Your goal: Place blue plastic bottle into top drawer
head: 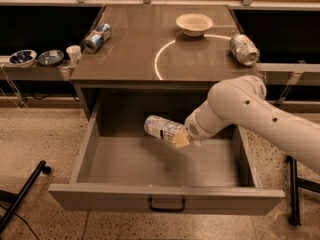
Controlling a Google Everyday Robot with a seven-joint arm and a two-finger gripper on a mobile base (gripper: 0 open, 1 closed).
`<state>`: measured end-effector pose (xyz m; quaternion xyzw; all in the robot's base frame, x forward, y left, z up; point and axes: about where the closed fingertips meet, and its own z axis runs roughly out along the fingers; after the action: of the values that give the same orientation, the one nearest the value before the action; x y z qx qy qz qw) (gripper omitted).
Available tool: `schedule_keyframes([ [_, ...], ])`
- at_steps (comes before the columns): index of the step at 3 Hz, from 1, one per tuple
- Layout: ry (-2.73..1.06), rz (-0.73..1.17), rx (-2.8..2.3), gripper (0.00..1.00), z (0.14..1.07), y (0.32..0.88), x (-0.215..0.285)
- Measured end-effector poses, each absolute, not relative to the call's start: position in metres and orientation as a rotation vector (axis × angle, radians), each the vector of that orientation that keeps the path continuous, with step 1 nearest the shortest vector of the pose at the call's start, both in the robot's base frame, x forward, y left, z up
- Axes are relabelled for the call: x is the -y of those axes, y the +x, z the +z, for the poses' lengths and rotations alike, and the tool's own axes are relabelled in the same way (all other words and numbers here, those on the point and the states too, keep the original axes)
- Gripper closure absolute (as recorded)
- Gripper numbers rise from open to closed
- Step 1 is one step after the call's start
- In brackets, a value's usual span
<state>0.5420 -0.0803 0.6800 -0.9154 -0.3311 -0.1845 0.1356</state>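
Note:
The top drawer stands pulled wide open under the brown counter, with grey inner walls and a small dark handle on its front panel. My gripper reaches down into the drawer from the right and is shut on the blue plastic bottle. The bottle lies on its side, its label end pointing left, held a little above the drawer floor near the back. Its cap end is hidden by the gripper.
On the counter lie a blue and silver can at the left, a white bowl at the back and a silvery patterned can at the right. Small bowls and a cup sit on a left shelf. Black stand legs flank the drawer.

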Motion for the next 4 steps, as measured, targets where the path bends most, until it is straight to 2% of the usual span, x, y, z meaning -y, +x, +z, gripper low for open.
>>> schedule_keyframes([
  [1, -2.616, -0.558, 0.954, 0.88, 0.643, 0.546, 0.078],
  [4, -2.447, -0.534, 1.073, 0.19, 0.612, 0.544, 0.078],
])
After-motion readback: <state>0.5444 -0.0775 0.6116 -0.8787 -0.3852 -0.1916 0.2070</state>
